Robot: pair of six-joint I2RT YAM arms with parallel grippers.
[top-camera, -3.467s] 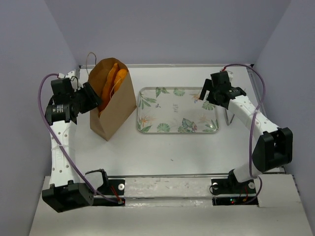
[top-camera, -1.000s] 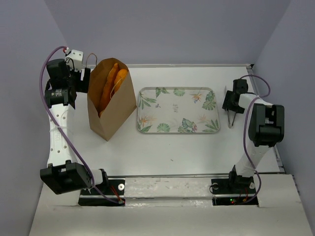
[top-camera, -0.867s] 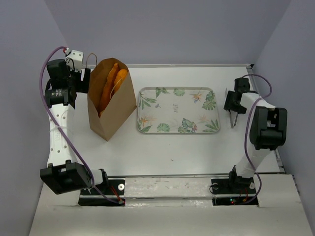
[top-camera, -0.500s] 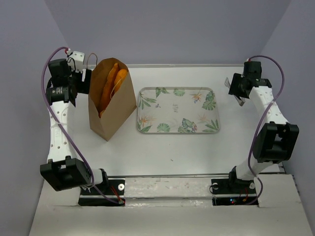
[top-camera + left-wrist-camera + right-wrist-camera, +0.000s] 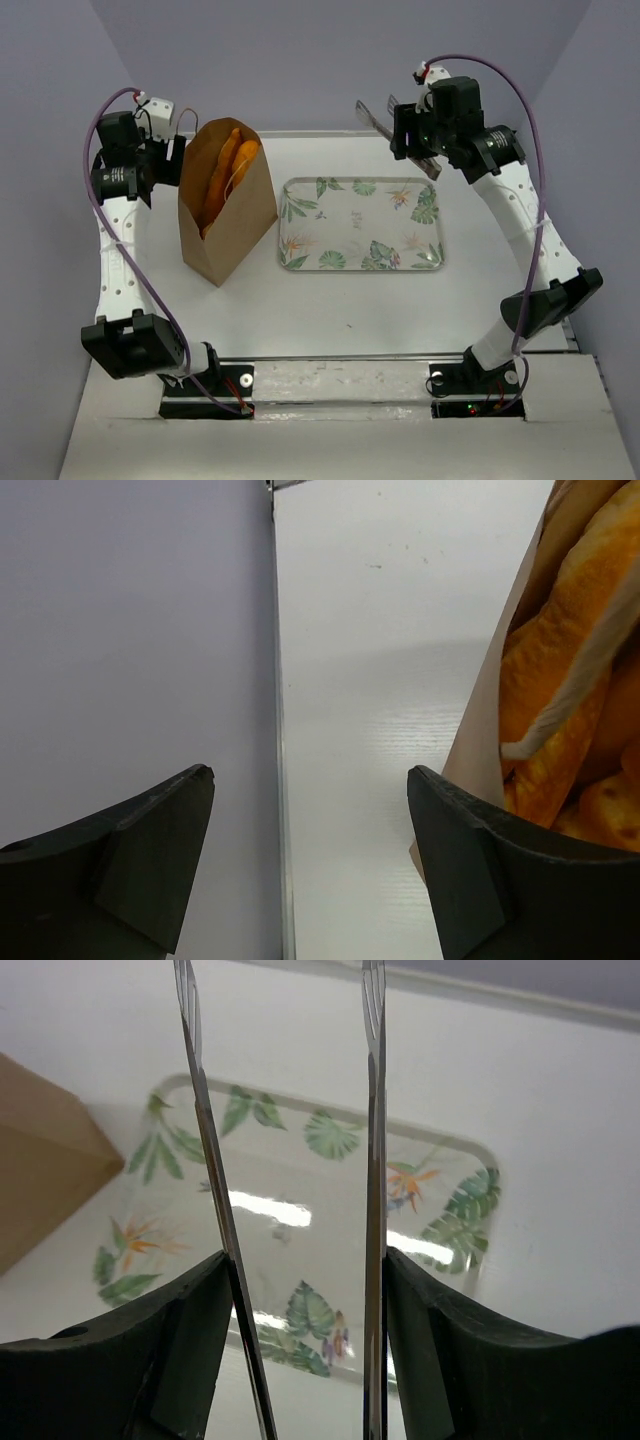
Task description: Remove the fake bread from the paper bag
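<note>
The table (image 5: pixel 330 300) carries the paper bag (image 5: pixel 240 225) at 9 o'clock of the leaf-print tray (image 5: pixel 360 268), the fake bread (image 5: pixel 225 170) standing inside it. The left gripper (image 5: pixel 310 780) gapes empty at the bag's 10 o'clock; the right gripper (image 5: pixel 305 1260) clasps tongs (image 5: pixel 372 1160) at the tray's 1 o'clock.

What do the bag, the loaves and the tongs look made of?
Paper bag: matte brown kraft paper, creased.
Fake bread: bright orange, matte, likely plush fabric.
Tongs in the right tool: thin, shiny grey strips, apparently steel.
</note>
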